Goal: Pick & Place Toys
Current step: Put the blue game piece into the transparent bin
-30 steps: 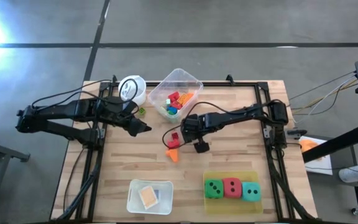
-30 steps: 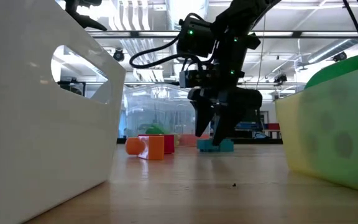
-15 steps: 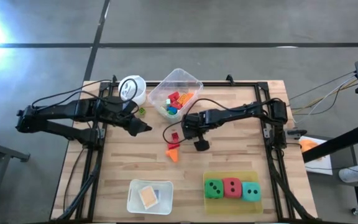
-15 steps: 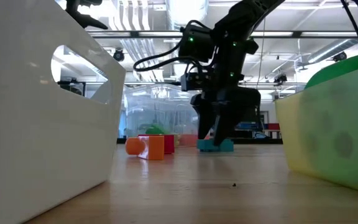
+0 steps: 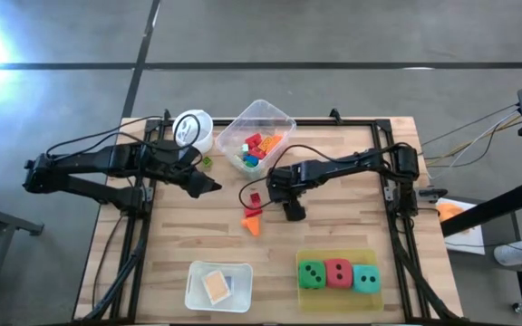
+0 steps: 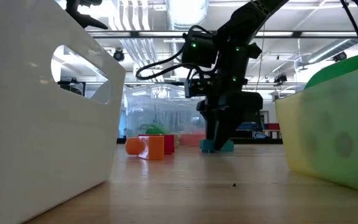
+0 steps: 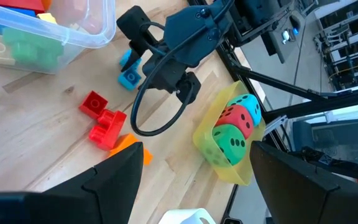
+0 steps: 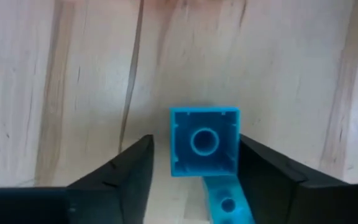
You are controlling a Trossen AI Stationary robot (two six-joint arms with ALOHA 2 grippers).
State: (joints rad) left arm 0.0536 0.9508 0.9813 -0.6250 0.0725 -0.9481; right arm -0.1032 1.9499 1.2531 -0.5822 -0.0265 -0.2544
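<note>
Mid-table | right gripper (image 8: 191, 165) pointing down | fingers straddle blue block (image 8: 204, 141), unclosed

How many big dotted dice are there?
3. The green die, red die and teal die sit side by side in the yellow tray. None seem hidden.

Blue block (image 8: 204, 142), dotted green, red, teal dice (image 5: 338, 273)

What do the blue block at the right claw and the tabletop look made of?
Blue block: apparently hard moulded plastic, smooth and slightly glossy, with a hollow tube underside. Tabletop: light wood, likely butcher-block planks, showing grain lines and seams, matte finish.
</note>
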